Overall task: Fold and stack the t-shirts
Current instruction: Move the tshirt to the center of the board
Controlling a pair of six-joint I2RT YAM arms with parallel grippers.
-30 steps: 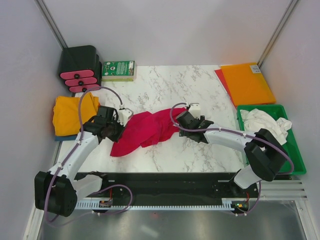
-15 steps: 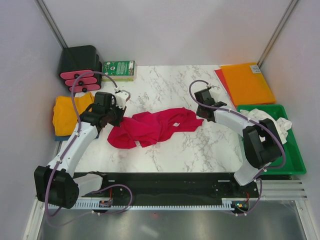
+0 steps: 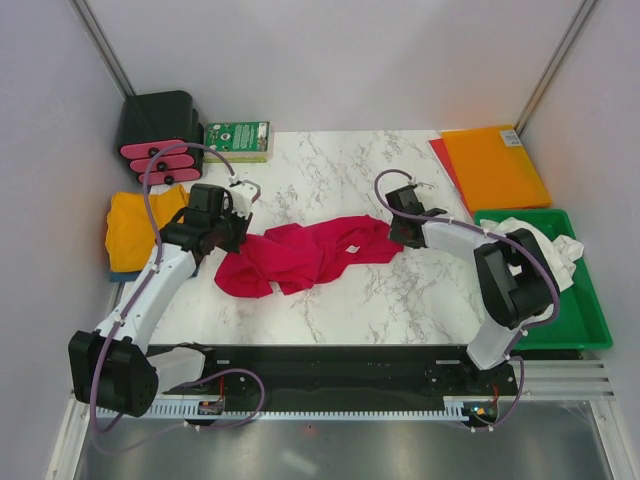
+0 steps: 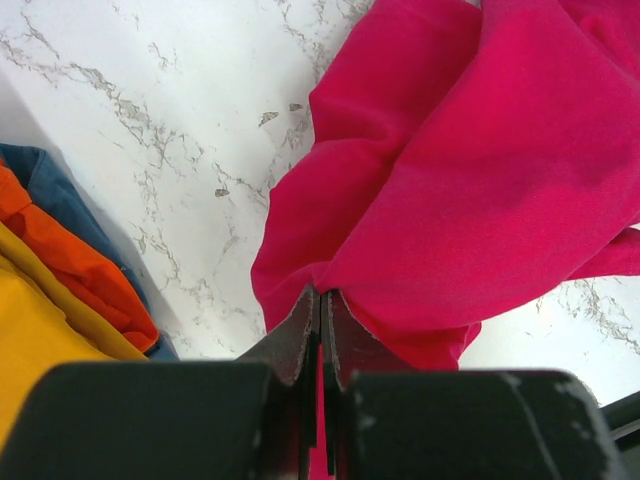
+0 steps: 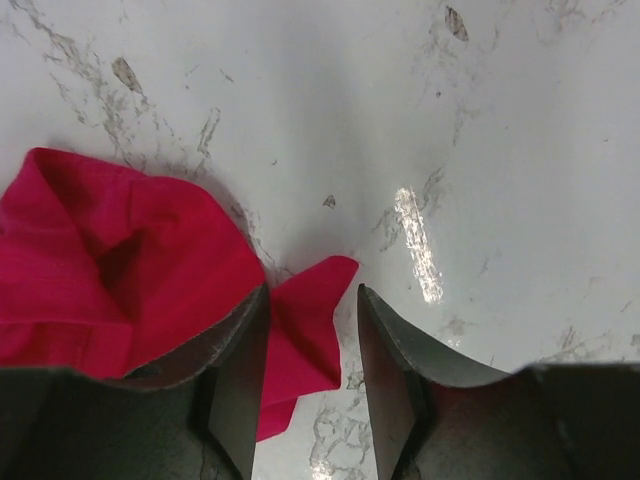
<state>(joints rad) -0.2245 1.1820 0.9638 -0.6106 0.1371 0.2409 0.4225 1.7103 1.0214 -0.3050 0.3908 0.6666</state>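
A crumpled crimson t-shirt [image 3: 310, 255] lies across the marble worktop [image 3: 330, 170] between the left gripper [image 3: 236, 238] at its left end and the right gripper [image 3: 398, 238] at its right end.

Bright, even, diffuse light falls from overhead in the top view, leaving the marble table [image 3: 330, 170] near white with only faint, soft shadows under the arms. In the right wrist view a streak of glare lies on the glossy marble, and the right gripper [image 5: 312, 295] is dark and soft in the foreground. In the left wrist view the left gripper [image 4: 320, 300] is a blurred black mass, grey shadow dims the upper-left marble, and the crimson t-shirt [image 4: 450, 200] is sharp and saturated.
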